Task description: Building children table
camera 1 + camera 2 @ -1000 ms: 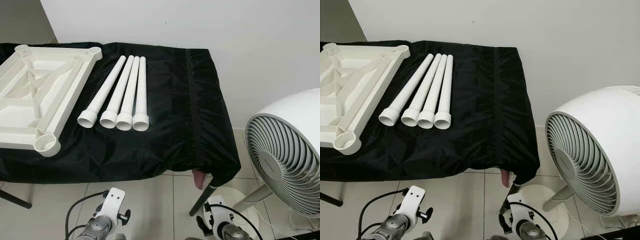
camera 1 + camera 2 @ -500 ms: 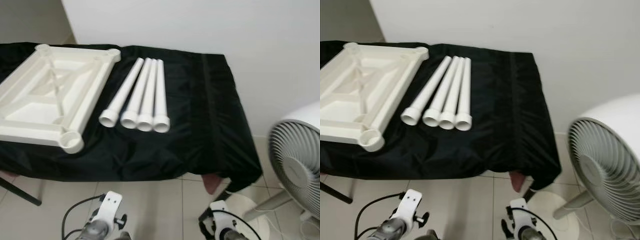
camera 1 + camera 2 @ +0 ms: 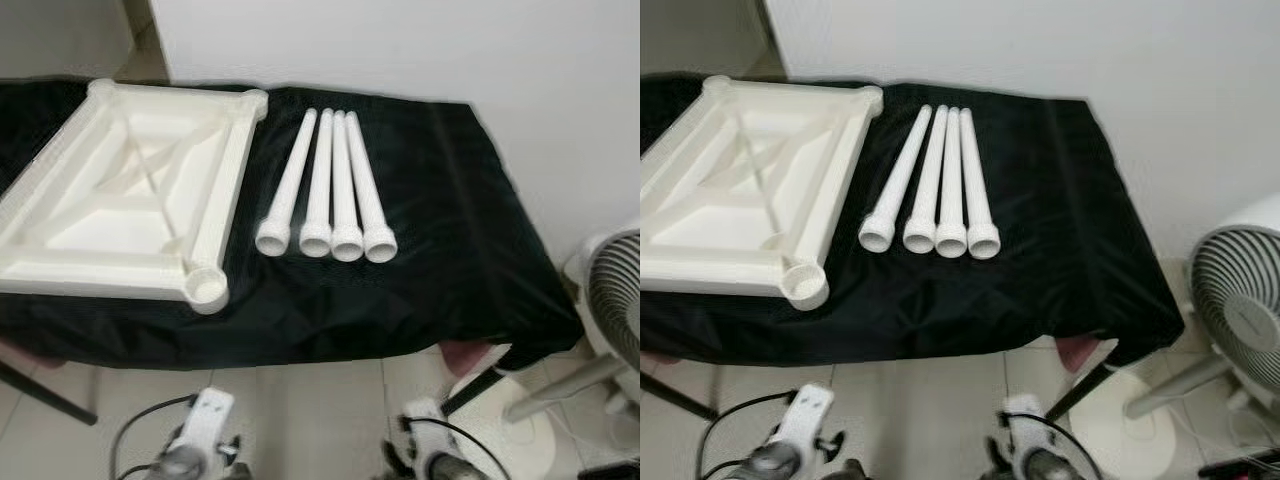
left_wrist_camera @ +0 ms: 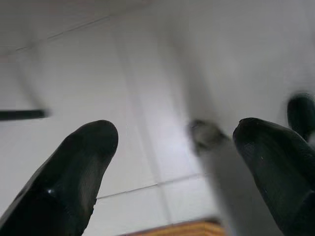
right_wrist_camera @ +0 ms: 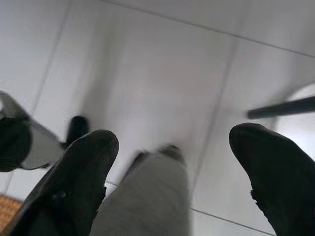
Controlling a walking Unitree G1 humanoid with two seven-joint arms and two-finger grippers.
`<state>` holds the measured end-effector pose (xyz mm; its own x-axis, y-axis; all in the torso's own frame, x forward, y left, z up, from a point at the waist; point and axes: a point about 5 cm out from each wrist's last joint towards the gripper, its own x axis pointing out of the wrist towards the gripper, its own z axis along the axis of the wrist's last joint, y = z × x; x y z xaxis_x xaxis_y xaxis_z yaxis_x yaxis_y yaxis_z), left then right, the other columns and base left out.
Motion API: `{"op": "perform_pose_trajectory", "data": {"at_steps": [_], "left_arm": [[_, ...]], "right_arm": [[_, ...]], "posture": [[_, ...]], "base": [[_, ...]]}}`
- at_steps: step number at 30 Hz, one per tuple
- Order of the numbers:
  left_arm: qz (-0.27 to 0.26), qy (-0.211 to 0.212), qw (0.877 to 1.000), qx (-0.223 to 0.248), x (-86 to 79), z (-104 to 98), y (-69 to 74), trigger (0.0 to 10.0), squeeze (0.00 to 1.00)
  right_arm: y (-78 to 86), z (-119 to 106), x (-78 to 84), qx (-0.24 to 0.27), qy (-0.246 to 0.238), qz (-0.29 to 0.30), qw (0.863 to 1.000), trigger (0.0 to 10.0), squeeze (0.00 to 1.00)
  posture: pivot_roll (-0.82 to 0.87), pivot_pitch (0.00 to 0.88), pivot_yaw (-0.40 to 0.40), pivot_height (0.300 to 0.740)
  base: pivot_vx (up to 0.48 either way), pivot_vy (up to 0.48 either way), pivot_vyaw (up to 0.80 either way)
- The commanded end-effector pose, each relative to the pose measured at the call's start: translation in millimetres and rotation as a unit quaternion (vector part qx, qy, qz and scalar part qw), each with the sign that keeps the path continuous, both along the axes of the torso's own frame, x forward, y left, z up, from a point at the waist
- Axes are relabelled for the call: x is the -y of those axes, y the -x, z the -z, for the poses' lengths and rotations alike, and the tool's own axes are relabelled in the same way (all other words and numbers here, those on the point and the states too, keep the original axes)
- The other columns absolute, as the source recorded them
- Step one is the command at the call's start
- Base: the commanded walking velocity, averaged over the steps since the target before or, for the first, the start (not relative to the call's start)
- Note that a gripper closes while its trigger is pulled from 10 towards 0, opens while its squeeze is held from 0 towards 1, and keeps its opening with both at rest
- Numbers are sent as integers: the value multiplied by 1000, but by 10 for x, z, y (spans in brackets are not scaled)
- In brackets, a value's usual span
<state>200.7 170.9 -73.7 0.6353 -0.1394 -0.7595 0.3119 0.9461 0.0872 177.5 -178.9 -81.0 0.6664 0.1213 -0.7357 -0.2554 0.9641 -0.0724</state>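
Observation:
A white plastic tabletop (image 3: 130,205) lies upside down on the left of a black-draped table (image 3: 450,210), its round leg sockets facing up at the corners. Right of it, several white tube legs (image 3: 330,190) lie side by side, flared ends toward me. Both arms hang low in front of the table, their wrists at the bottom of the head views. My left gripper (image 4: 172,162) is open over the tiled floor. My right gripper (image 5: 172,167) is also open, with floor and my own leg between its fingers.
A white floor fan (image 3: 612,310) stands on the tiles right of the table. A dark table leg (image 3: 480,388) slants down at the front right corner, another (image 3: 45,392) at the front left. A white wall runs behind the table.
The whole picture has shifted right: the camera turned left, bringing the tabletop and legs toward the centre and pushing the fan to the edge. The parts on the table have not moved.

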Motion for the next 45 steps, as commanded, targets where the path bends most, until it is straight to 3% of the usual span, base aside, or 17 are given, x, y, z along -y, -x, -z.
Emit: {"op": "perform_pose_trajectory", "data": {"at_steps": [1, 15, 27, 45], "left_arm": [[-2, 2, 1000, -18, 32, 57, 94, 10000, 0], [-3, -6, 1000, -20, 10, 62, 102, 10000, 0], [12, -8, 1000, -21, -4, 72, 137, 10000, 0], [28, 4, 1000, -1, 77, 19, 37, 10000, 0]], "right_arm": [[67, 29, 73, -14, 10, 6, 1000, 10000, 0], [77, 33, 86, -17, 13, 4, 1000, 10000, 0], [79, 38, 70, -20, 14, 3, 1000, 10000, 0], [43, 27, 66, -18, 15, 9, 1000, 10000, 0]], "posture": [[-65, 0, 26, 740], [-63, 0, 24, 740], [-51, 0, 17, 740], [-43, 0, 9, 740]], "base": [[0, 465, 0], [0, 457, 0], [0, 0, 0], [0, -92, 0]]}}
